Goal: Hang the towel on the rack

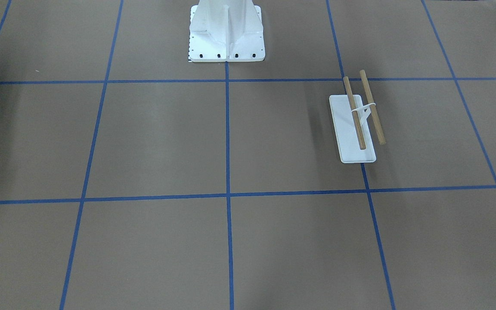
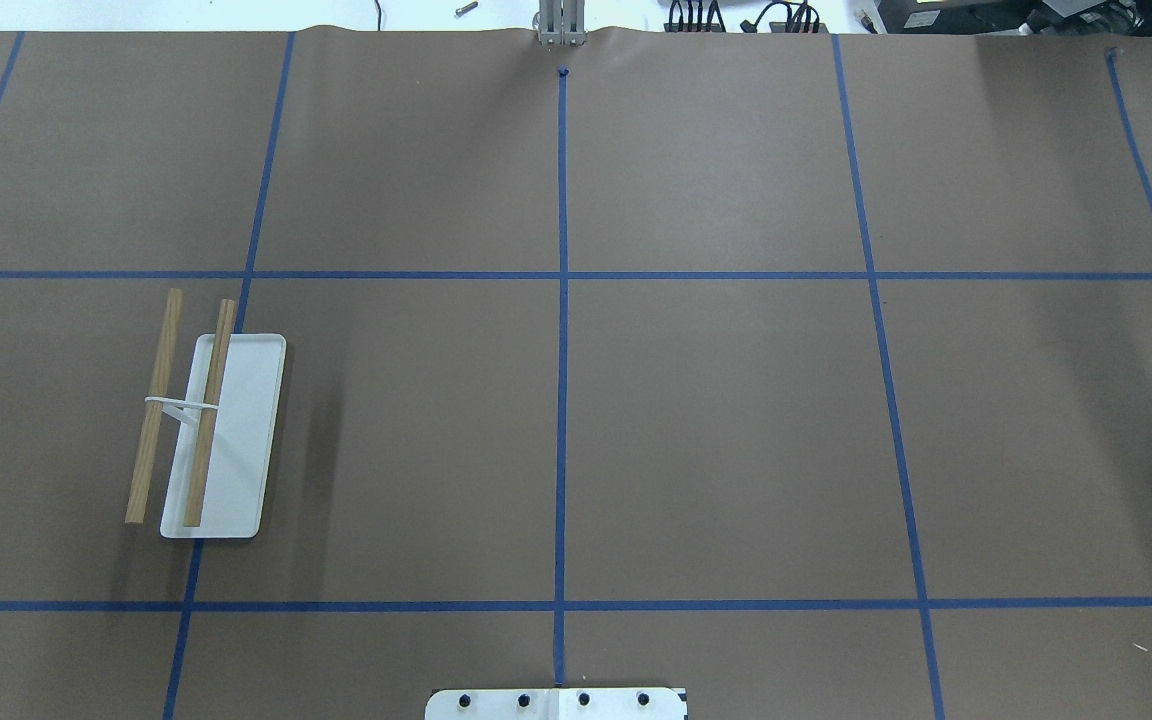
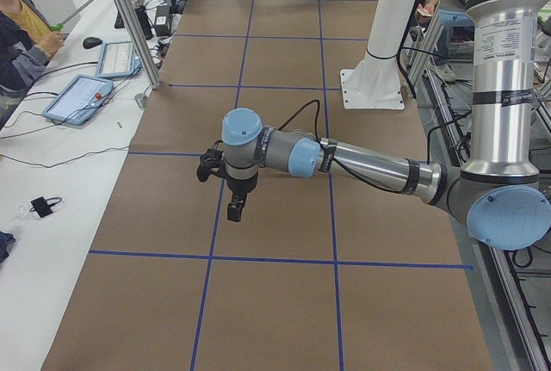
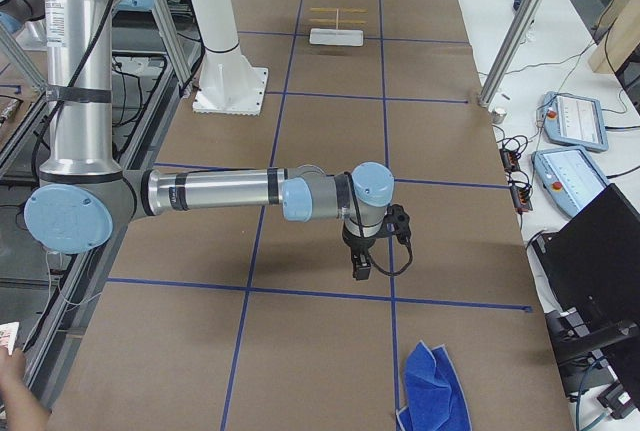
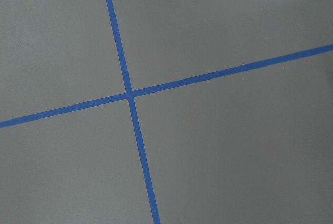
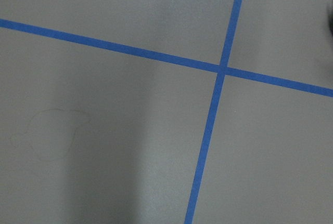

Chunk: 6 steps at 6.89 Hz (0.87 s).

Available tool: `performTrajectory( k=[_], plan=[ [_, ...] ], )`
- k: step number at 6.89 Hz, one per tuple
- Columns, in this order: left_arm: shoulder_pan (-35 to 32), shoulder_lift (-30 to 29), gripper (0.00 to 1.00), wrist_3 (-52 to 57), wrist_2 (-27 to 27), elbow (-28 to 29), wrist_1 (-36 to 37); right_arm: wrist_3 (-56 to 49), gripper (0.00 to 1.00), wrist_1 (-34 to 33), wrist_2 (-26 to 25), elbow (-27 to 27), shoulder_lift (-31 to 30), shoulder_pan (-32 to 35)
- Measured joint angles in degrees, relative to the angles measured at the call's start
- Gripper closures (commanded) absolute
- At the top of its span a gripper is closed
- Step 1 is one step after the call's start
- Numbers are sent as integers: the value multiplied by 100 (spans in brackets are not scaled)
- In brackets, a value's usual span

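Two arms reach out over a brown table (image 2: 716,430) marked off by blue tape lines (image 2: 562,400), each with its wrist bent so the claw points down at the surface. The left gripper (image 3: 233,210) hangs above a tape line near the table's left end, and the right gripper (image 4: 361,270) hangs above the table towards its right end. Both show only in the side views, and both claws are wide open; nothing can be seen in them. Each wrist view shows only brown table and a crossing of two tape lines. The towel (image 4: 437,391) lies crumpled on the table near its right end, bright blue side up, at the bottom edge of the right side view. It is near the right gripper but apart from it, closer to that camera. The rack (image 2: 241,430) stands well apart from the towel on the robot's left half of the table, with its flat white base set over one of the tape lines. Its two wooden dowels (image 2: 153,405) run parallel along the length of the base, joined near their middle by a thin white bracket (image 2: 176,405), and no cloth hangs on them. A large white pedestal (image 1: 226,30) is bolted at the table's middle on the robot's side. A seated person (image 3: 17,9) shows at the far edge of the left side view.
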Motion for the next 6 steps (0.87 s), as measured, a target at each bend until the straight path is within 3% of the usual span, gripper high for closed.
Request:
performTrajectory(
  k=[3, 6],
  plan=[
    [4, 40, 2, -8, -4, -13, -40, 238, 0, 124, -32, 49, -12, 19],
    [5, 54, 2, -42, -11, -4, -54, 380, 0, 803, -163, 25, -244, 12]
  ],
)
